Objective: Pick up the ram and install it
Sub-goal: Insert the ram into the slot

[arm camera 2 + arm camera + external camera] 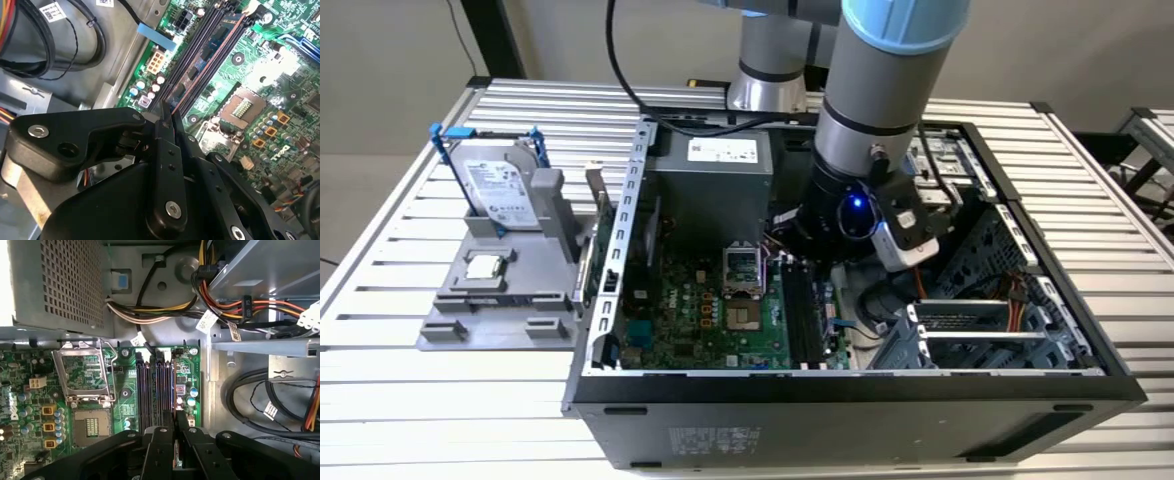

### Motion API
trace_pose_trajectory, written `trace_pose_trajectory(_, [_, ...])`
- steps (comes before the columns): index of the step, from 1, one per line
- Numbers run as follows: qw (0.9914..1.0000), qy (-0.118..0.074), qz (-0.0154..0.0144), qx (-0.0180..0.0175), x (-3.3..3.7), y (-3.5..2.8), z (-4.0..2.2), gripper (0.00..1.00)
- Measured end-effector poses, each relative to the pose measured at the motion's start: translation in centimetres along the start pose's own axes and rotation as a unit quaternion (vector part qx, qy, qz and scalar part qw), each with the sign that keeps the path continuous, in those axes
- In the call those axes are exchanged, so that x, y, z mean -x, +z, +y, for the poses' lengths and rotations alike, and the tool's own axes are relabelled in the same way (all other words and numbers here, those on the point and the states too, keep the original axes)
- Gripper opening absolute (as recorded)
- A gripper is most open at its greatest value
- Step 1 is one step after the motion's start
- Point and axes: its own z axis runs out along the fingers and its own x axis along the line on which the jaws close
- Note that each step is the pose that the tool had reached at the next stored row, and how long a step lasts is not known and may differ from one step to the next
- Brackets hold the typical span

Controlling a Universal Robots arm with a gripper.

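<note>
The end effector [174,432] pinches one thin ram [175,452] tight between its two fingers [161,450], right above four long slots [156,395] on the green board [125,400].

The DELL lettering on the green board is coming through clearly enough to read. White printed labels are showing on the hard drive [503,187] at the exterior view's left and on the power supply [722,151] at the far side of the computer case [854,385], and small white tags are hanging on the cables [206,320] in the first wrist view, but their print is staying illegible.
</note>
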Motion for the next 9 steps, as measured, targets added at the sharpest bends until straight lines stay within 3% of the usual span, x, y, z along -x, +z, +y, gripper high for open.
trace_pose_trajectory(9, [1.0,-0.001,0.0,-0.0011,0.01,0.61,-0.43,0.0])
